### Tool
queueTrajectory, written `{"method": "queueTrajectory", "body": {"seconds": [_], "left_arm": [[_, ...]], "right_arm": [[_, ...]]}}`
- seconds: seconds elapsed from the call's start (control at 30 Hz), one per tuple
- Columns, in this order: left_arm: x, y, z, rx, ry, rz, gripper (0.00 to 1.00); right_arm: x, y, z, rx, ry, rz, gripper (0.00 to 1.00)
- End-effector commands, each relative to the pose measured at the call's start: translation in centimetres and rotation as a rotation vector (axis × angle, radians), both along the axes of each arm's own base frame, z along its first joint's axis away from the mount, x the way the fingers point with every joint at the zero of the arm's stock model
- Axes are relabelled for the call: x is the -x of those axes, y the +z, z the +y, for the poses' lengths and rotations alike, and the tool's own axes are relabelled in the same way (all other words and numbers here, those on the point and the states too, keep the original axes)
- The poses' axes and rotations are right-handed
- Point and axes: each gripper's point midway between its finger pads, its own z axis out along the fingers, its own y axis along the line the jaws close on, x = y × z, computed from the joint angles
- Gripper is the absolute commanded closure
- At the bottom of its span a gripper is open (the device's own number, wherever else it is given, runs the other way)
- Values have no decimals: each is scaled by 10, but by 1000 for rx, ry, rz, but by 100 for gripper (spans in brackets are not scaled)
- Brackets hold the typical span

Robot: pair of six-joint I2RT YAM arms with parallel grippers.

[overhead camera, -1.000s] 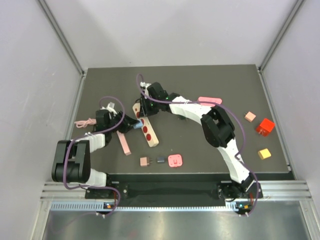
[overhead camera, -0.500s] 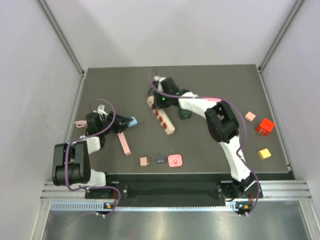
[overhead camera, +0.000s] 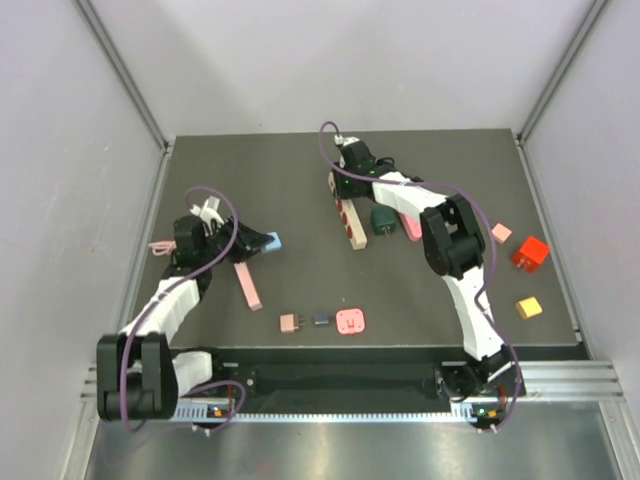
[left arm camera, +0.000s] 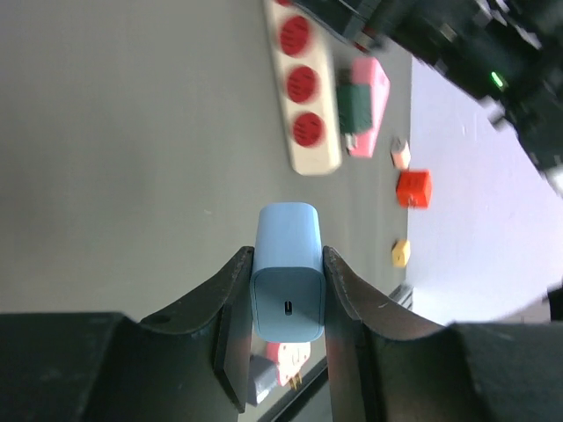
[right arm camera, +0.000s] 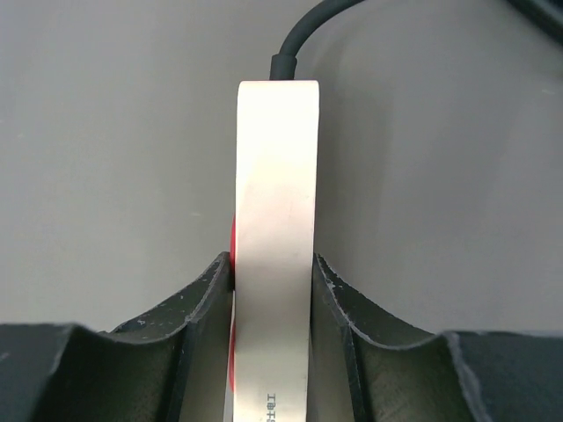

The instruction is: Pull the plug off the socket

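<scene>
Blue plug point(left arm camera: 287, 264) between left fingers point(left arm camera: 233, 325), apart from socket strip point(left arm camera: 313, 158)

Blue plug point(left arm camera: 287, 272) well apart from socket strip point(overhead camera: 350, 222) (cream, red-faced)

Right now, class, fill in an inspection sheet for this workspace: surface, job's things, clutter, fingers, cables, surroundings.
Surface: dark matte table.
Job's things: blue plug free of the socket strip, well apart.
Clutter: pink bar, green adapter, red block, yellow block, small adapters by the near edge.
Fingers: left fingers shut on blue plug; right fingers shut on socket strip.
Cables: black cord at the strip's end; purple cables along both arms.
Surroundings: grey walls, metal rail.
</scene>
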Motion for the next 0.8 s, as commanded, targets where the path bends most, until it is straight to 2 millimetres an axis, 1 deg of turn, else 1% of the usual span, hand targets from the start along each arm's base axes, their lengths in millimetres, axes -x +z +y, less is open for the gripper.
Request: {"method": "queueTrajectory", "body": {"seconds": [0.0, 0.03, 0.07, 0.1, 0.13, 0.17, 0.2, 0.23, 0.27, 0.3, 0.33, 0.37, 0.4, 0.43, 0.47, 0.5, 0.53, 0.57, 0.6, 0.63, 0.67, 0.7, 0.73, 0.77], "left_arm": [[14, 22, -7, -91, -51, -71, 100], [24, 23, -23, -100, -108, -81, 100], [28, 23, -26, -114, -112, -81, 100], [37, 20, -30, -121, -126, -63, 100], [45, 19, -42, -122, -155, -57, 100], [50, 18, -49, -118, -173, -53, 100], [62, 15, -65, -118, -220, -52, 100], [67, 14, -73, -100, -227, -41, 100], [68, 13, -80, -99, -225, -49, 100], [79, 11, -96, -91, -273, -48, 100], [82, 10, -103, -79, -282, -47, 100], [82, 5, -108, -97, -277, -40, 100], [91, 5, -121, -106, -319, -42, 100], [91, 7, -127, -114, -329, -52, 100], [93, 7, -134, -121, -343, -53, 100], [99, 1, -145, -139, -373, -41, 100], [97, 7, -153, -136, -385, -59, 100], [98, 0, -160, -150, -401, -41, 100], [106, -1, -170, -157, -433, -40, 100], [105, -2, -176, -167, -437, -43, 100], [104, -4, -184, -170, -448, -43, 100], [110, -3, -195, -168, -476, -48, 100], [112, -4, -201, -165, -491, -46, 100], [110, -6, -211, -167, -505, -45, 100]], "right_arm": [[10, -6, 25, 25, 58, 37, 100], [10, -4, 30, 10, 62, 41, 100], [9, -1, 35, 0, 62, 36, 99], [10, 1, 38, -15, 57, 38, 96], [9, 7, 43, -26, 60, 28, 95], [8, 10, 46, -33, 60, 22, 93], [10, 12, 51, -53, 76, 32, 86], [9, 19, 58, -70, 86, 26, 81], [8, 21, 59, -74, 87, 27, 75], [10, 22, 59, -72, 91, 38, 65], [8, 30, 61, -82, 97, 29, 61], [8, 35, 61, -84, 100, 23, 55], [9, 39, 61, -82, 108, 19, 49], [10, 45, 60, -83, 111, 15, 35], [12, 57, 59, -88, 114, 2, 30], [12, 64, 58, -83, 118, -7, 20], [15, 71, 54, -76, 117, -6, 15], [15, 89, 50, -85, 115, -26, 9], [16, 98, 47, -86, 114, -33, 0], [17, 105, 38, -77, 102, -28, 0], [19, 126, 31, -87, 95, -53, 0], [20, 136, 24, -87, 83, -62, 0], [24, 152, 8, -90, 57, -73, 0], [25, 160, -2, -93, 35, -81, 0]]}}
